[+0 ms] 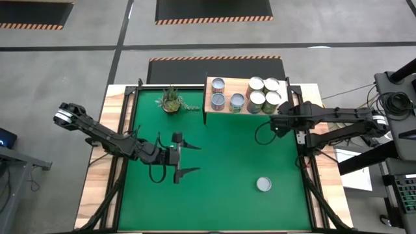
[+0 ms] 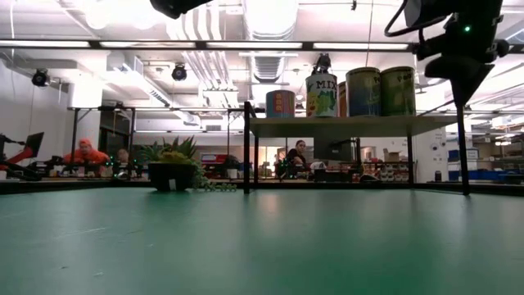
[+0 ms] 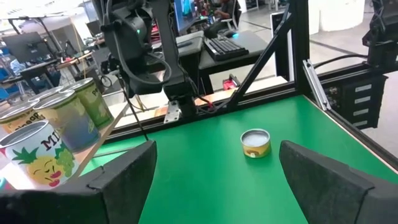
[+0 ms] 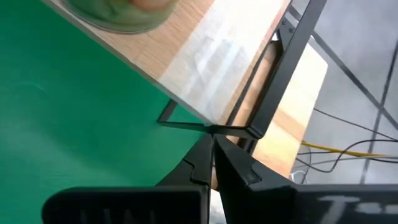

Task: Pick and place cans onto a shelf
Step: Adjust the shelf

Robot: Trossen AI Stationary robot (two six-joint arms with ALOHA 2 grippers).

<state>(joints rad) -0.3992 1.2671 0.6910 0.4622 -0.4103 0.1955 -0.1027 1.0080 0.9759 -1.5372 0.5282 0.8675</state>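
Hovering over the green bench [image 1: 221, 169], the left end effector [image 1: 187, 159] stands wide apart with nothing between its fingers [image 3: 124, 174]. Ahead of it, well apart, one can [image 1: 263, 184] sits alone on the mat, also seen past the fingers in the left wrist view [image 3: 255, 142]. Farther off, the right end effector [image 1: 276, 123] is pinched closed and empty, just beside the near edge of the shelf [image 1: 227, 86]. Beyond it, seven cans [image 1: 257, 99] stand on the shelf; a potted plant [image 1: 171, 100] sits to the shelf's side.

Eight cans [image 1: 263, 184], one shelf [image 1: 209, 86], one potted plant [image 1: 171, 101], two arms.
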